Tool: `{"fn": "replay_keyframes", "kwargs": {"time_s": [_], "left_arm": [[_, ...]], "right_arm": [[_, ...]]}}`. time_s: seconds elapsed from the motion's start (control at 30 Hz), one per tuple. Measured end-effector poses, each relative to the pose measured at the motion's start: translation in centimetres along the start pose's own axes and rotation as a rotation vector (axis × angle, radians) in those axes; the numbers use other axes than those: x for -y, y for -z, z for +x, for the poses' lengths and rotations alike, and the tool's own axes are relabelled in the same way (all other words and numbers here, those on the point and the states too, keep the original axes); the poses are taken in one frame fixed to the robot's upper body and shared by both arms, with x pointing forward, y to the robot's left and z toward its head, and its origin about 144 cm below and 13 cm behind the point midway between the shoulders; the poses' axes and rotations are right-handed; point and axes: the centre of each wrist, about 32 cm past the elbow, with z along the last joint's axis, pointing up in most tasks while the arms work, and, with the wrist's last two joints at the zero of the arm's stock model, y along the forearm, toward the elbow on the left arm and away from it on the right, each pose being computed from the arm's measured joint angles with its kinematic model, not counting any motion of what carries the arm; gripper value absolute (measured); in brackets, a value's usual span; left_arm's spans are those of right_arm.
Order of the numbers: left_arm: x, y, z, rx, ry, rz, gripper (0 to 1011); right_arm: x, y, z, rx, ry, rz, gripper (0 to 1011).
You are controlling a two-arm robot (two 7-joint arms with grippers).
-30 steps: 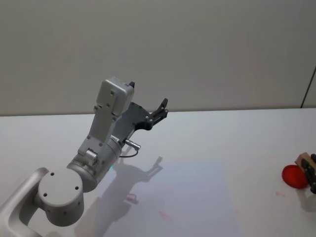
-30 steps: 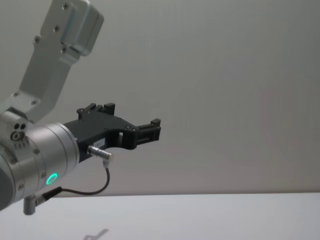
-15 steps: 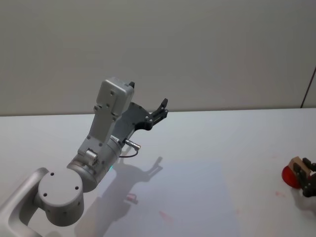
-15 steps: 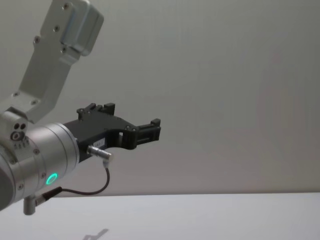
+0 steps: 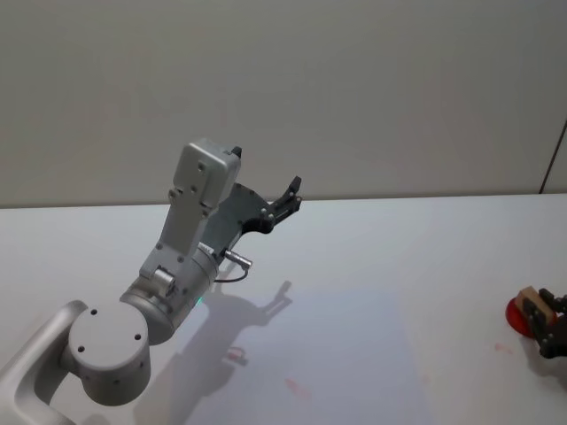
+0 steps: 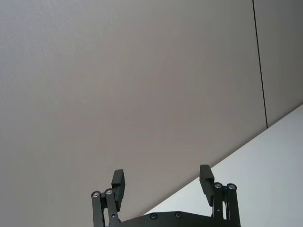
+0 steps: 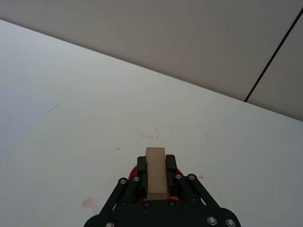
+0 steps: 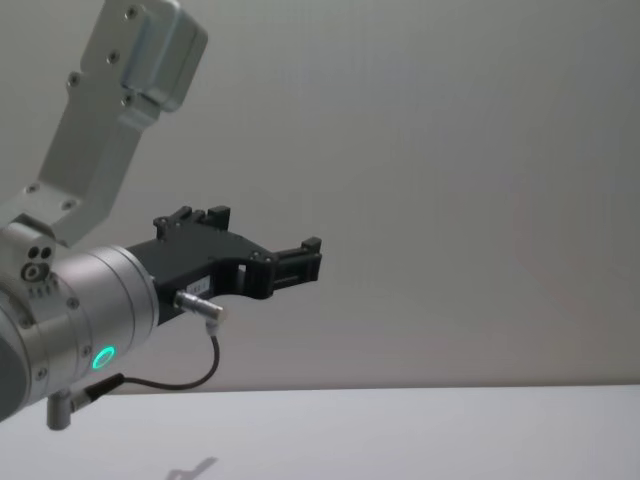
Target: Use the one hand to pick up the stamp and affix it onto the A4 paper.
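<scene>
The stamp [image 5: 525, 309] has a pale wooden handle [image 7: 155, 171] and is over a round red ink pad. It sits low over the white table at the far right of the head view. My right gripper [image 5: 549, 324] [image 7: 155, 165], the one hand, is shut on the wooden handle. The A4 paper [image 5: 341, 350] lies flat mid-table as a faint pale sheet, well left of the stamp; its corner [image 7: 21, 118] shows in the right wrist view. My left gripper [image 5: 288, 197] [image 6: 162, 182] [image 8: 305, 258] hangs open and empty, raised high above the table's left half.
The big silver left arm [image 5: 177, 266] with its green ring and cable stands over the table's left side. Small red ink smudges [image 5: 295, 386] [image 7: 88, 203] mark the tabletop. A grey wall [image 5: 354, 88] runs behind the table's far edge.
The right gripper has lowered the stamp towards the red ink pad, and less of the red pad shows. The left arm has not moved.
</scene>
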Motion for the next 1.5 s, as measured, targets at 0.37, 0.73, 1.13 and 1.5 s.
{"fn": "replay_keyframes", "kwargs": {"time_s": [0.37, 0.73, 1.13, 1.5], "left_arm": [[0.0, 0.0, 0.0, 0.000, 0.000, 0.000, 1001], [0.0, 0.0, 0.0, 0.000, 0.000, 0.000, 1001], [0.0, 0.0, 0.0, 0.000, 0.000, 0.000, 1001], [0.0, 0.0, 0.0, 0.000, 0.000, 0.000, 1001]], "right_arm": [[-0.1, 0.1, 0.0, 0.004, 0.000, -0.005, 239], [-0.1, -0.1, 0.1, -0.004, 0.006, 0.003, 575], [0.1, -1.9, 0.4, -0.051, 0.015, 0.077, 936], [0.4, -3.4, 0.3, -0.078, 0.029, 0.143, 1001]]}}
